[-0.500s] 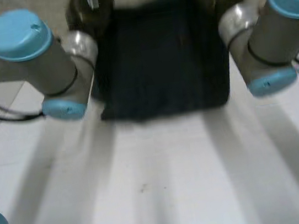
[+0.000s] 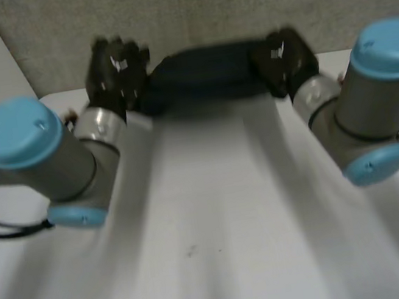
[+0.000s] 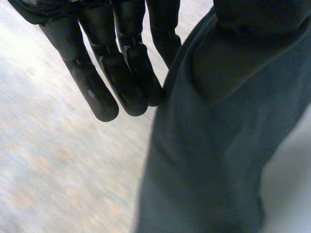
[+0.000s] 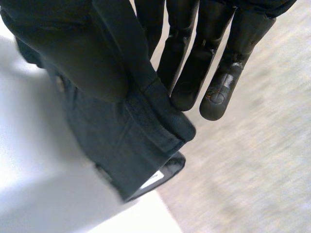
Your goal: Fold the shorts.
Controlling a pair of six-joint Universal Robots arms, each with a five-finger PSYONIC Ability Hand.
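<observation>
Two robot hands hold one pair of dark shorts (image 2: 207, 74) at the table's far edge. The left robot hand (image 2: 116, 72) keeps its fingers (image 3: 114, 73) straight, with one end of the cloth wrapped over its thumb and pinched against the nearest finger. The right robot hand (image 2: 285, 59) mirrors that grip at the other end, fingers (image 4: 218, 77) extended and the waistband folded over its thumb. One small white label (image 4: 151, 180) shows inside the waistband, its writing too small to read. The shorts are stretched out wide between the hands, both arms reaching across the white table (image 2: 218, 229).
</observation>
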